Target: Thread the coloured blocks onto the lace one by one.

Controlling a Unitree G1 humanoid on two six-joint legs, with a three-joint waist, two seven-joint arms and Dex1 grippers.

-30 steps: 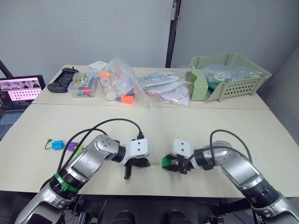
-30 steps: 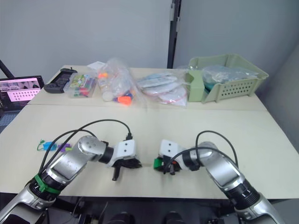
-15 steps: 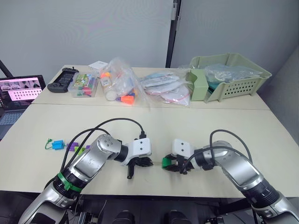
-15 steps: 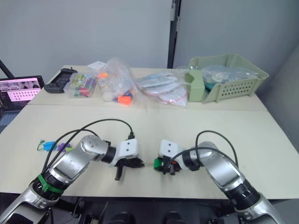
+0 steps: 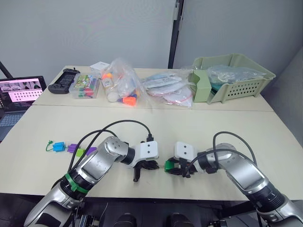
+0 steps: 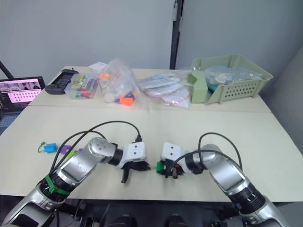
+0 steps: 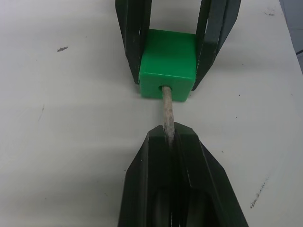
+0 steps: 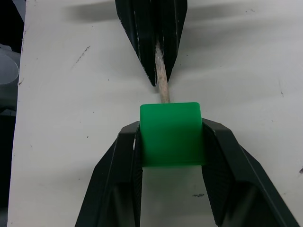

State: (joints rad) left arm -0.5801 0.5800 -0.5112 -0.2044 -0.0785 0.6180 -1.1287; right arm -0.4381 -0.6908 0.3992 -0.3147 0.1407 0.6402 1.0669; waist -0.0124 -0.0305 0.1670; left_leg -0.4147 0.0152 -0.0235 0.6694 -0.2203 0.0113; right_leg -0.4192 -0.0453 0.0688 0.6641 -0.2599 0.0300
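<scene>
While the right pincer (image 8: 171, 142) clamps a bright green plastic cube (image 8: 171, 134) just above the pale worktop (image 5: 189, 127), the left pincer (image 7: 168, 137), fingers pressed together, grips the stiff pale tip of the lace (image 7: 167, 111), whose end sits in the cube's hole. Far left on the worktop lie a blue cube (image 5: 58, 146), a purple cube (image 5: 71, 148) and a lime green cube (image 5: 80, 152) in a row.
</scene>
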